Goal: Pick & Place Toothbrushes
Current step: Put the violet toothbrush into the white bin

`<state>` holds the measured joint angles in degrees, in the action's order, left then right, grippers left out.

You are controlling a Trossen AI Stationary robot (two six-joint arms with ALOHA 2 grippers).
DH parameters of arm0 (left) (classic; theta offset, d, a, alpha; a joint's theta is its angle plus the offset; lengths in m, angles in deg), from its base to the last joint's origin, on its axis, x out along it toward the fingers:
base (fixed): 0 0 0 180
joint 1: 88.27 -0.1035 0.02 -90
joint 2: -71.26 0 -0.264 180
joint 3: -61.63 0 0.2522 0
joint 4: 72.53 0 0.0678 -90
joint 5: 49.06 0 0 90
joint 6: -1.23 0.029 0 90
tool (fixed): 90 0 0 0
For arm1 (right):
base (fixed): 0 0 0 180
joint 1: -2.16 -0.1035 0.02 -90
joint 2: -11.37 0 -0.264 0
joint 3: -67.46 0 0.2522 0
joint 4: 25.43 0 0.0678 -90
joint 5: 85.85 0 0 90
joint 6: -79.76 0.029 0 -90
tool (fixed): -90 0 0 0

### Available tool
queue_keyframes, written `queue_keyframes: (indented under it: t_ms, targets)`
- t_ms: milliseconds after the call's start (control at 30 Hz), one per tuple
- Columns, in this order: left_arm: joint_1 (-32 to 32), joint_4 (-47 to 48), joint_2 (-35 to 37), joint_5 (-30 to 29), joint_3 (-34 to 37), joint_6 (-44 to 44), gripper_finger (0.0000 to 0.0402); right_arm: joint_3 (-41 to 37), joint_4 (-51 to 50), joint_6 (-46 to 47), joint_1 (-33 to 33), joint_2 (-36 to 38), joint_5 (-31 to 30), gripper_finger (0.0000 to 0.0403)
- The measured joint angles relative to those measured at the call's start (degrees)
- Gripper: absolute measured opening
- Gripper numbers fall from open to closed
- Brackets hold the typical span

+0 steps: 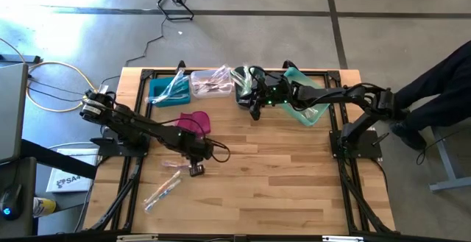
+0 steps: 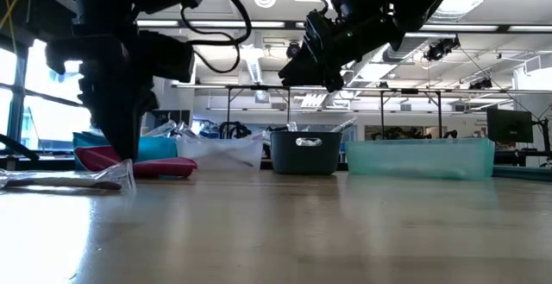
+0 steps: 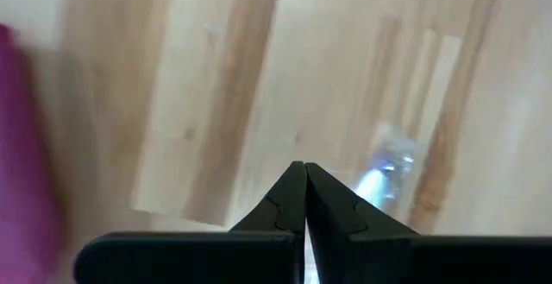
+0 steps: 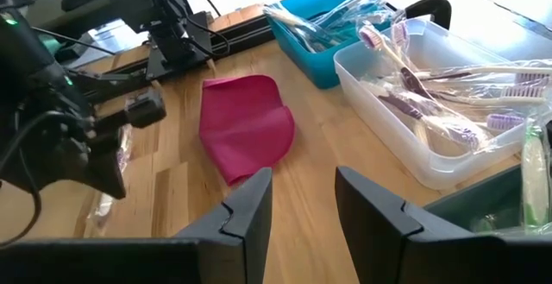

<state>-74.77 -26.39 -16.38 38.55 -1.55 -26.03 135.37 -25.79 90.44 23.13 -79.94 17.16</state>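
Observation:
Three toothbrushes in clear wrappers point(image 1: 174, 167) point(image 1: 162, 194) lie flat on the wooden table, left of the middle; one shows blurred in the left wrist view point(image 3: 388, 167) and one in the low view point(image 2: 69, 179). My left gripper point(image 1: 196, 170) point(image 3: 304, 170) hangs shut just right of the nearer-centre toothbrush, pointing steeply down, with nothing in it. More toothbrushes lie in the blue bin point(image 4: 332, 21) and the clear bin point(image 4: 431, 103). My right gripper point(image 4: 302, 189) point(image 1: 255, 109) is open and empty, raised beside the grey bin point(image 2: 304, 152).
A magenta pouch point(image 1: 193, 121) point(image 4: 246, 129) lies flat behind my left gripper. Blue point(image 1: 165, 91), clear point(image 1: 212, 82), grey point(image 1: 243, 95) and teal point(image 1: 307, 102) bins line the far edge. A person's legs point(image 1: 434, 87) show beyond the table's right side.

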Motion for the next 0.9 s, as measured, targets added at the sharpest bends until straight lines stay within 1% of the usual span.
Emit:
queue_keyframes:
  t_ms: [100,200,400,533,667,800,900]
  targets:
    - [0.0,3.6,0.0,-2.8,-1.8,0.6,0.0,0.0,-0.1,0.0,0.0,0.0,0.6,0.0121]
    - [0.0,8.6,0.0,-3.5,-3.7,0.6,0.0,0.0,-0.4,0.2,0.0,0.0,0.7,0.0121]
    - [0.0,17.4,0.0,-3.3,-6.8,0.6,0.0,0.0,-1.0,0.2,0.0,0.0,0.6,0.0121]
    - [0.0,21.9,0.0,-1.5,-7.3,0.6,0.0,0.0,-1.0,0.2,0.0,0.0,0.6,0.0121]
    - [0.0,23.6,0.0,-0.2,-7.3,0.5,0.0,0.0,-1.0,0.2,0.0,0.0,0.6,0.0121]
    - [0.0,22.4,0.0,-2.7,-7.3,0.5,0.0,0.0,-1.0,0.2,0.0,0.0,0.5,0.0121]
    - [0.0,20.4,0.0,-3.1,-7.3,0.4,0.0,0.0,-1.0,0.2,0.0,0.0,0.5,0.0121]
